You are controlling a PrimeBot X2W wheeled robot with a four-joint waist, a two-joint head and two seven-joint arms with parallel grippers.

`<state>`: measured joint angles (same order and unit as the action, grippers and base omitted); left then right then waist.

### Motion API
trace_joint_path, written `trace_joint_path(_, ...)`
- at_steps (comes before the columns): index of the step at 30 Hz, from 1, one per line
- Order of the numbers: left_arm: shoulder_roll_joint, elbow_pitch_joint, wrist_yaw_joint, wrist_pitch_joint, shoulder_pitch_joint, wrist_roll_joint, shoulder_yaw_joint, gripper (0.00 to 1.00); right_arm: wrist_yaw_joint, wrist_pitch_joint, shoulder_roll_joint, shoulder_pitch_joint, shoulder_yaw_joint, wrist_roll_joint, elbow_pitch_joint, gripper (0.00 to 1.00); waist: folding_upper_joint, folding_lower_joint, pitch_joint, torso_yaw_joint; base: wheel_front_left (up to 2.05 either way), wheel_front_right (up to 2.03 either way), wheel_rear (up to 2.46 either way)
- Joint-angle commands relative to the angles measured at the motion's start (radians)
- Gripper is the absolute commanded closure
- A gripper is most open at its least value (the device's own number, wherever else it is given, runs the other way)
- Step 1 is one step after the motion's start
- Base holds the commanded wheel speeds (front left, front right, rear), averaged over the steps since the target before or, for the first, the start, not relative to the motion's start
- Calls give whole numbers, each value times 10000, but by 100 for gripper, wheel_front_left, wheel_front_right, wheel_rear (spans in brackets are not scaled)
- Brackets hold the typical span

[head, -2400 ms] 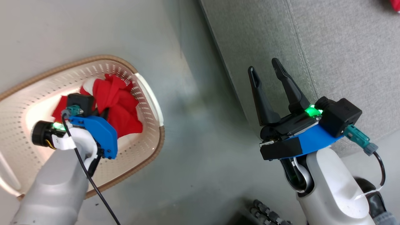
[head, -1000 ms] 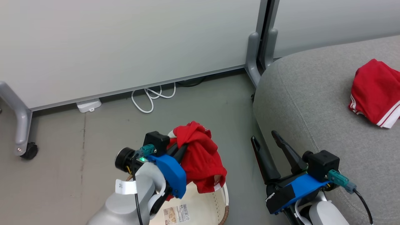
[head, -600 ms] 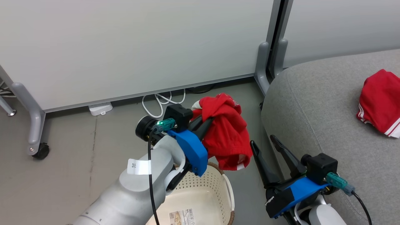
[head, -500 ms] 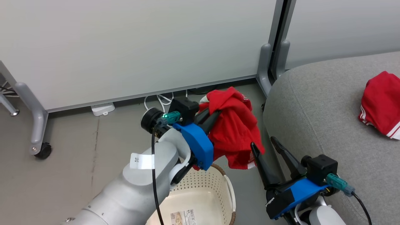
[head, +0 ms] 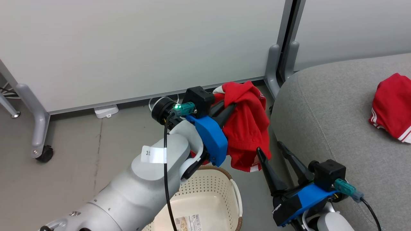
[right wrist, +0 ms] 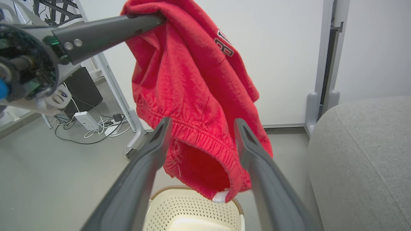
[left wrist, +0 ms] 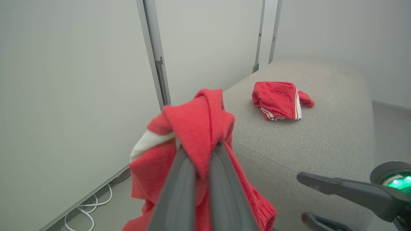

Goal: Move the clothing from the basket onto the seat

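Red clothing (head: pixel 247 125) between left fingers (left wrist: pixel 175 192)

The tips of my left gripper (left wrist: pixel 199 149) are buried in the folds of the held red garment (left wrist: pixel 192 125), whose lower part runs off my left wrist view's bottom edge. Its badge (right wrist: pixel 224 43) is too creased to read. My left forearm (head: pixel 144 192) hides part of the basket (head: pixel 215 187), the head view's bottom edge cuts more, and the print on its barcode label (head: pixel 188 223) is too small. The other red garment (head: pixel 391 106) is cut by the right edge.
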<state>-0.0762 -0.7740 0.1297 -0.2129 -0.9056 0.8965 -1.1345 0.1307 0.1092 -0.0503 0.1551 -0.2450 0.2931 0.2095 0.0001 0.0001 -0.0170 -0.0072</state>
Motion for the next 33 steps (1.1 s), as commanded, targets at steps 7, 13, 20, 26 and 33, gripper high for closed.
trace_joint_path(7,36,-156,8,-163,-142,141,-224,100,1,-53,-1,-139,61,-33,-14,0,-1,-1,-31,-49,0,0,0)
trace_joint_path(13,55,-241,8,-221,-234,258,-321,100,1,-309,-1,118,-78,-176,226,0,-1,-1,-115,-16,0,0,0)
trace_joint_path(20,99,-287,6,-293,-316,287,-497,100,1,-630,-1,994,-351,-461,1004,0,-1,-1,-305,48,0,0,0)
trace_joint_path(26,126,-373,8,-337,-356,307,-640,100,1,-632,-1,2071,-764,-424,2073,0,-1,-1,-449,79,0,0,0)
trace_joint_path(33,172,-437,6,-369,-318,369,-802,100,1,-458,-1,3167,-1198,-246,3387,0,-1,-1,-448,130,0,0,0)
